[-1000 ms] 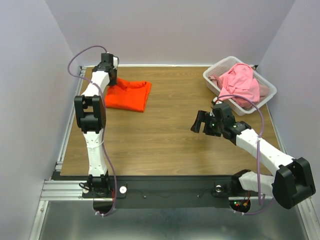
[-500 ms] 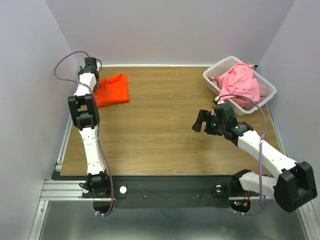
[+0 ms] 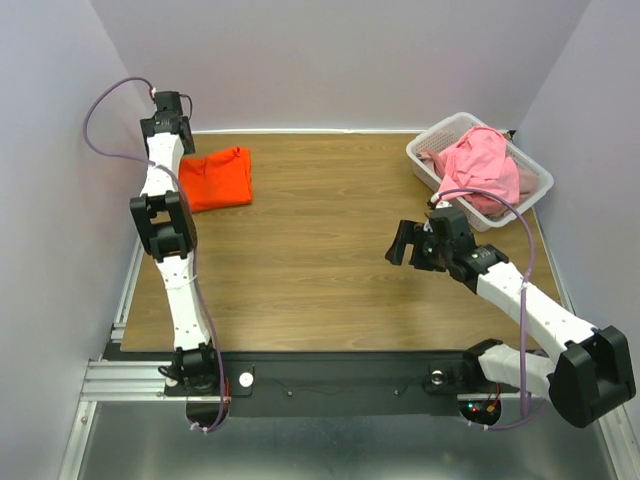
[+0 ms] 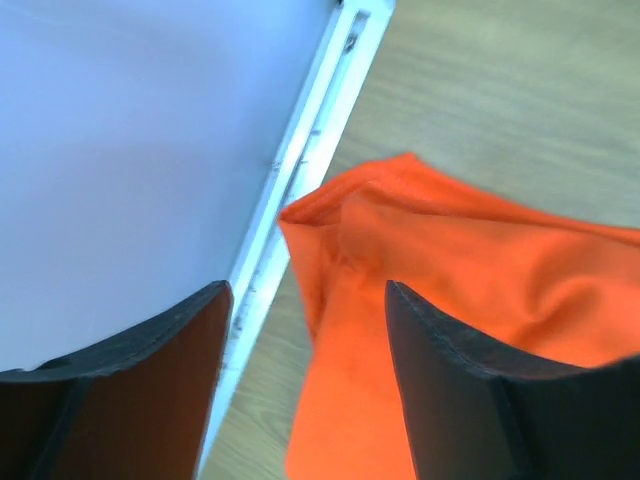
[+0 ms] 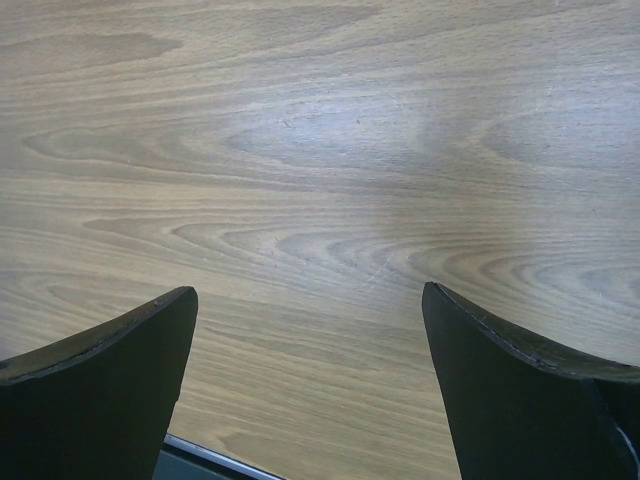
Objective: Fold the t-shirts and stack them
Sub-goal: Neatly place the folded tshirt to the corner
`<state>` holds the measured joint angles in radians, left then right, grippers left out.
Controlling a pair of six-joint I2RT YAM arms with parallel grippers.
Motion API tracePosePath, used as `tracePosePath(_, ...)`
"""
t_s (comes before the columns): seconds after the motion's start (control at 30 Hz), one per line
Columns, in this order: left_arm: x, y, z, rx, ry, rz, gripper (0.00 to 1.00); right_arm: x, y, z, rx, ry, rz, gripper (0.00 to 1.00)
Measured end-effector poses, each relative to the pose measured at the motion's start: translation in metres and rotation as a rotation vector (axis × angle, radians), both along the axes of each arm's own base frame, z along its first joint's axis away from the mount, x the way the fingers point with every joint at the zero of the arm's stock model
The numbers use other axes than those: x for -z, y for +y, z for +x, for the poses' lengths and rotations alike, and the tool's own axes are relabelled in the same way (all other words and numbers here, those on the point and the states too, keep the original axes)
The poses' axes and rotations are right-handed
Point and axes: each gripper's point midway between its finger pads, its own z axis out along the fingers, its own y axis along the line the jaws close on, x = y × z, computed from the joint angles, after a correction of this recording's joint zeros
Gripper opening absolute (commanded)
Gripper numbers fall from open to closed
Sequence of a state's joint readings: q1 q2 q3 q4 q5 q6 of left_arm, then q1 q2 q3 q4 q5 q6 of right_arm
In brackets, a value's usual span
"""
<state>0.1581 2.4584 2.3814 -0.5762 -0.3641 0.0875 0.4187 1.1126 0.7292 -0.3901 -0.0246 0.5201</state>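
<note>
The orange t-shirt (image 3: 215, 178) lies folded at the back left of the table, one corner (image 4: 400, 165) close to the metal edge rail. My left gripper (image 3: 166, 112) (image 4: 305, 300) hangs above that corner by the left wall, open, with nothing between its fingers. The pink t-shirt (image 3: 482, 165) sits crumpled in the white basket (image 3: 432, 140) at the back right. My right gripper (image 3: 405, 243) (image 5: 308, 300) stands open over bare wood right of the table's middle, empty, short of the basket.
A metal rail (image 4: 300, 170) runs along the table's left edge, with the wall (image 4: 120, 150) right beside it. Walls close the table in at the left, back and right. Bare wood (image 3: 320, 230) lies between the two shirts.
My left gripper pulled the orange shirt left toward the back corner, then opened, let it go and rose. The right arm has barely moved.
</note>
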Motion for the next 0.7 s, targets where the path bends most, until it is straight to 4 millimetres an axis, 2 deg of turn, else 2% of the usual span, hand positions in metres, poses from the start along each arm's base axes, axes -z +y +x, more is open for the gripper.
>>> tracePosePath(0.07,-0.013,-0.009,0.001,-0.002,-0.043,-0.053,0.90,-0.004,0.000,-0.001,0.001,-0.010,0.005,1.00)
tracePosePath(0.2,-0.057,-0.045,-0.008,0.019,-0.161,-0.222,0.91,-0.012,-0.003,0.001,0.025,-0.036,0.016,1.00)
tracePosePath(0.3,-0.111,-0.085,-0.037,0.028,-0.271,-0.325,0.92,-0.016,-0.005,-0.001,0.046,-0.041,0.023,1.00)
tracePosePath(0.37,-0.141,-0.132,-0.077,0.032,-0.331,-0.342,0.93,-0.018,-0.007,-0.003,0.066,-0.045,0.032,1.00)
tracePosePath(0.43,-0.165,-0.212,-0.127,0.150,-0.414,-0.395,0.93,-0.020,-0.009,-0.007,0.080,-0.054,0.045,1.00)
tracePosePath(0.47,-0.172,-0.271,-0.165,0.279,-0.465,-0.469,0.96,-0.021,-0.011,-0.010,0.089,-0.058,0.056,1.00)
tracePosePath(0.5,-0.169,-0.302,-0.190,0.359,-0.469,-0.520,0.96,-0.020,-0.012,-0.013,0.093,-0.060,0.061,1.00)
tracePosePath(0.53,-0.164,-0.339,-0.229,0.471,-0.461,-0.601,0.96,-0.019,-0.013,-0.017,0.102,-0.059,0.071,1.00)
tracePosePath(0.57,-0.155,-0.358,-0.260,0.536,-0.451,-0.673,0.96,-0.019,-0.015,-0.021,0.107,-0.058,0.076,1.00)
tracePosePath(0.6,-0.144,-0.361,-0.282,0.548,-0.455,-0.722,0.96,-0.019,-0.017,-0.025,0.114,-0.062,0.085,1.00)
tracePosePath(0.7,-0.105,-0.345,-0.305,0.449,-0.431,-0.775,0.96,-0.025,-0.019,-0.032,0.129,-0.079,0.112,1.00)
